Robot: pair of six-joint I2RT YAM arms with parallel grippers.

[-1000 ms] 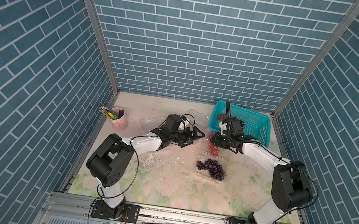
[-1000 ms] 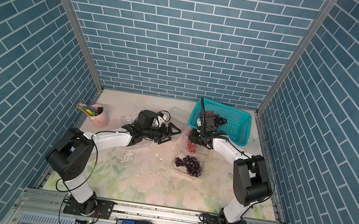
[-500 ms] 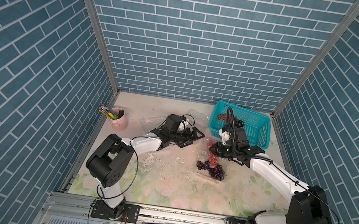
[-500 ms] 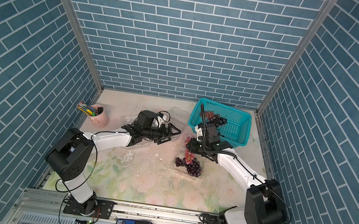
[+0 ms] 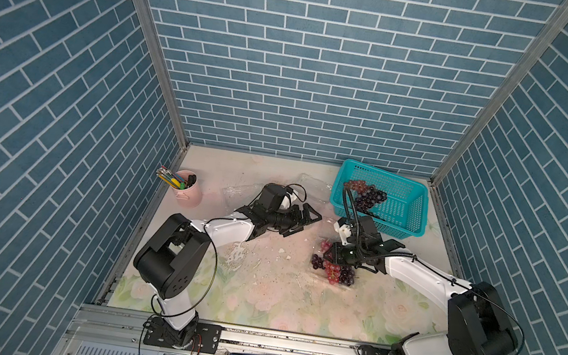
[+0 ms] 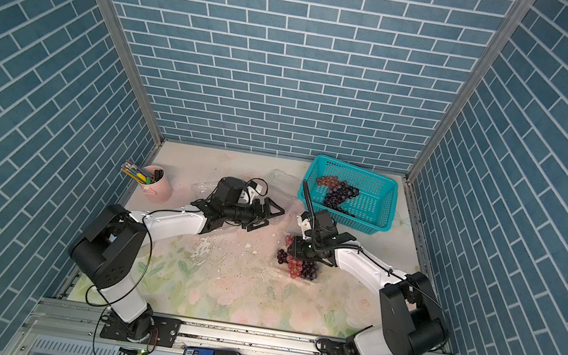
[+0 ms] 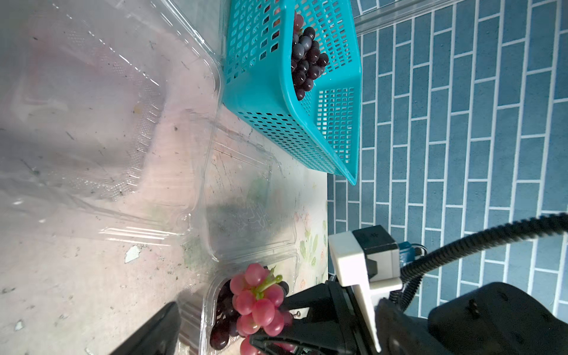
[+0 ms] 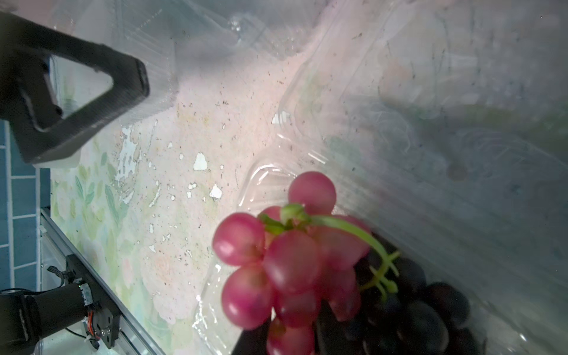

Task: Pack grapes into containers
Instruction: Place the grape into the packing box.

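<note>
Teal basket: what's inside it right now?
Inside the teal basket lie a dark purple bunch and a reddish bunch beside it. The floor under them is hidden.

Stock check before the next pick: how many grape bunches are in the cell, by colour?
red bunch: 2
dark bunch: 2
total: 4

Red bunch (image 8: 285, 261), green stem up, hangs in the right tool (image 5: 329, 259) just over a dark bunch (image 8: 424, 313); we cannot tell contact. The dark bunch lies in an open clear container (image 7: 206, 302), lid (image 7: 246, 196) flat on the table. Second container (image 5: 234, 194) and third container (image 5: 312, 184) sit farther back. More grapes (image 5: 364, 194), red and dark, lie in the basket (image 5: 402, 219).
</note>
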